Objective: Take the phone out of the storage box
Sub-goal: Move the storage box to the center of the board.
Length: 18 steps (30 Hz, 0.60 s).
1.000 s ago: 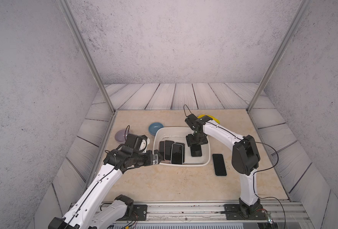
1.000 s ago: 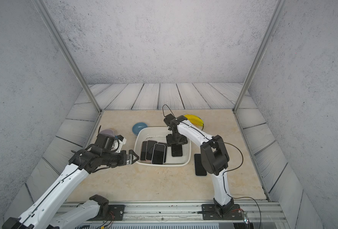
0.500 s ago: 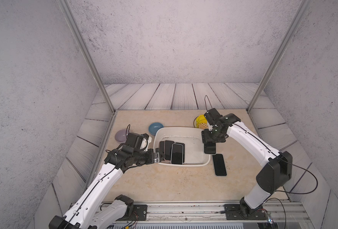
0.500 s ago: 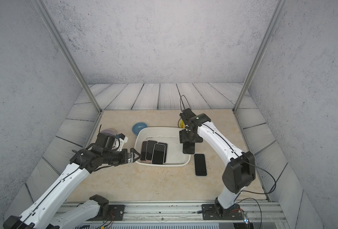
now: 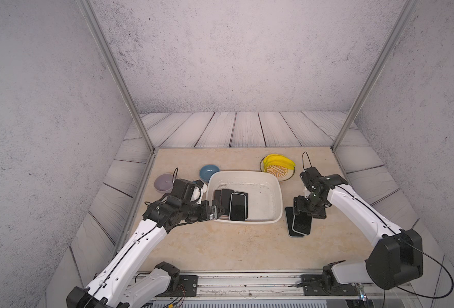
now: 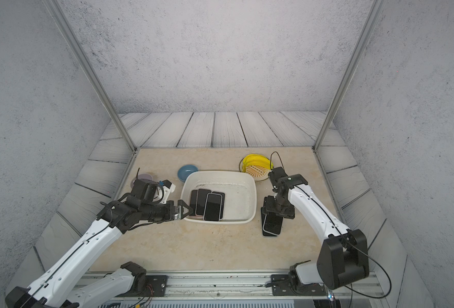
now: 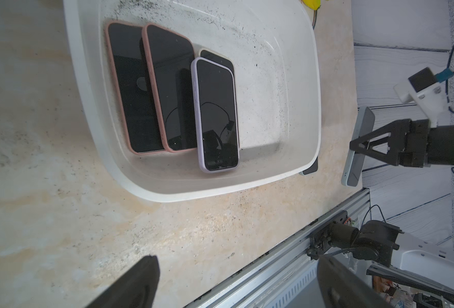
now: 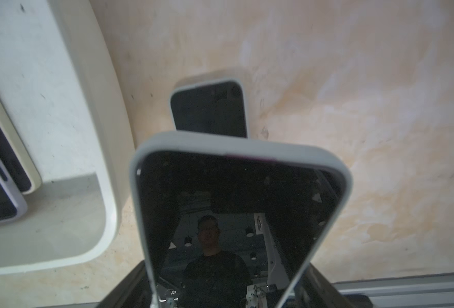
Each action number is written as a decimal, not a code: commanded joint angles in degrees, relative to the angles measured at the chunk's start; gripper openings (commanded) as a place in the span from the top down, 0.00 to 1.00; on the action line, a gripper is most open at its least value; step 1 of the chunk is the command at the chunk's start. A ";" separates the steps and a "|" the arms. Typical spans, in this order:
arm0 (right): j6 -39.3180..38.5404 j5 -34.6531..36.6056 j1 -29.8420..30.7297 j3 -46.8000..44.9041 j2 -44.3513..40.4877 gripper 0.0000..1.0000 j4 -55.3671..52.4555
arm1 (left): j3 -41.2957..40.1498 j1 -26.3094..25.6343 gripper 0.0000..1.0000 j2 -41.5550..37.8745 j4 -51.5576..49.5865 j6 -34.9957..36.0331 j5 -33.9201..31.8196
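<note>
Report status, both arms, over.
Left end effector open, empty, beside storage box. Right end effector shut on grey-cased phone, outside the box. Second phone on table partly beneath it. Four phones in box.

Soft even light from above, both top views bright and sharp. Faint shadows on counter (image 5: pixel 220 245), a grey one inside storage box (image 7: pixel 287 80). Right wrist view: phone (image 8: pixel 236 200) close, edge soft, screen full of reflections. Left wrist view: fingers (image 7: pixel 135 285) dark, blurred.
</note>
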 commanded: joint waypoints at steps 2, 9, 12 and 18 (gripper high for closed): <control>4.45 -4.85 3.29 -5.15 -4.02 0.33 1.14 | -1.35 -0.45 0.02 -1.25 -0.50 0.16 0.34; 7.98 -5.23 10.96 -11.33 -4.02 0.33 4.48 | -1.16 -0.51 0.01 -1.25 -0.53 -0.02 0.21; 9.21 -5.06 14.98 -12.81 -2.63 0.33 7.18 | -1.46 -0.49 0.01 -1.50 -0.87 0.07 0.17; 10.02 -4.31 19.36 -14.13 1.87 0.33 12.08 | -1.51 -0.54 0.01 -1.61 -1.33 0.16 0.08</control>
